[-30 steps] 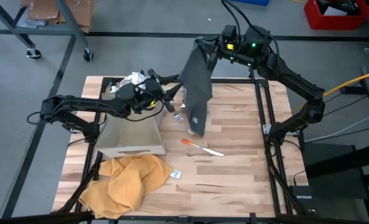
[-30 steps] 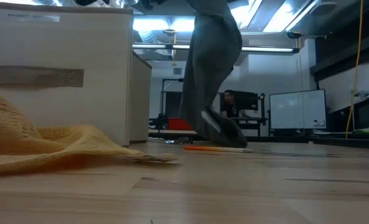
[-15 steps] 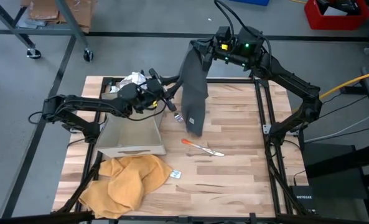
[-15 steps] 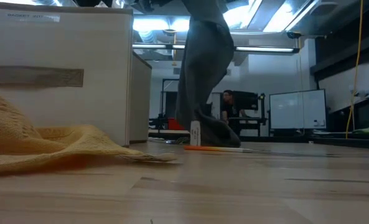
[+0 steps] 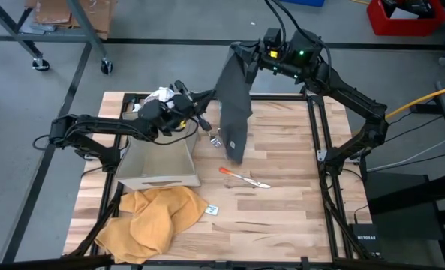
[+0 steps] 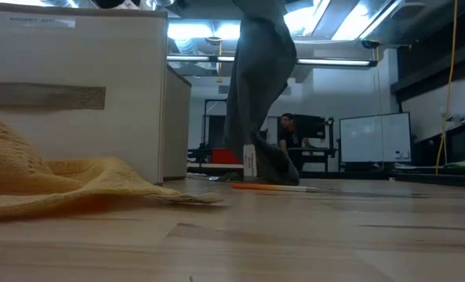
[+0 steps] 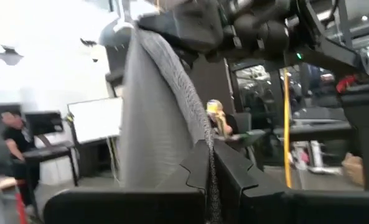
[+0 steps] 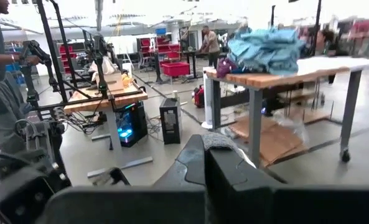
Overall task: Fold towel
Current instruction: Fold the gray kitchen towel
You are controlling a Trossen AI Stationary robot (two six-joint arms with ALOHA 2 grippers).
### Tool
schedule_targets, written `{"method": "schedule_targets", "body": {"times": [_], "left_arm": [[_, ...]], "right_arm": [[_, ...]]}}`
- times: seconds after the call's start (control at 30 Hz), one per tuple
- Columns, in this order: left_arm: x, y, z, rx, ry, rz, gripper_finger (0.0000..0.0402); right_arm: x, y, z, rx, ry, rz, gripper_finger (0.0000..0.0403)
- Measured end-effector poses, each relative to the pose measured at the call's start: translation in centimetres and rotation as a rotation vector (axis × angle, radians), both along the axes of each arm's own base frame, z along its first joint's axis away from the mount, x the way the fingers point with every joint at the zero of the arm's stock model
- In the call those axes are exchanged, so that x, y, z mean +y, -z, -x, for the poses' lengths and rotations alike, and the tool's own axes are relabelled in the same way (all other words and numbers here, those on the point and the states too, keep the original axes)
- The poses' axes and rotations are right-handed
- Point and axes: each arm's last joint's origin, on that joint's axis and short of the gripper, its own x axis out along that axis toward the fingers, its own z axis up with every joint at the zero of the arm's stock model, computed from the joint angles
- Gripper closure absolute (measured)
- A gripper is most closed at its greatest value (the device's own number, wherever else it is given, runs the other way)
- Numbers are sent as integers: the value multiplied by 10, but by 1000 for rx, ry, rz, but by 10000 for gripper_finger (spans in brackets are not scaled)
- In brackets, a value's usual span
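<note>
towel: dark grey towel hangs nearly vertical over the far middle of the table. Top end up at the right gripper, bottom end bunched just above or on the wood, can't tell which. Small white tag near the low end. In the low view the cloth drops as one long draped column.
right gripper: right gripper raised above the table's far edge, fingers pressed together on the towel's top corner. Right wrist view shows a bit of grey fabric pinched between the fingers.
left gripper: left gripper reaches in from the left, at the towel's left edge, partway down. Fingers closed on that edge; left wrist view shows the cloth running down into the seam between the fingers.
box: white box on the left side of the table, under the left arm, crumpled white stuff at its far end.
yellow cloth: crumpled yellow cloth at the near left corner, just in front of the box, well apart from the grey towel.
small items: orange-handled tool flat on the wood just near-side of the towel's low end; small card beside the yellow cloth.
background: person seated at a desk behind the table in the low view.
</note>
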Motion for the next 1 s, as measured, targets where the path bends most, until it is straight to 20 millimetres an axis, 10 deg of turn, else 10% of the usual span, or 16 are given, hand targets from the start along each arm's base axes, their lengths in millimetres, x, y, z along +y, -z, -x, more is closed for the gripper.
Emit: {"method": "schedule_targets", "body": {"times": [0.43, 1.0], "left_arm": [[-6, -44, 46, -199, -25, -49, 401], [-7, -46, 50, -197, -33, -66, 401]], "right_arm": [[1, -4, 5, 43, 67, 7, 378], [4, 40, 13, 505, 52, -111, 281]]}}
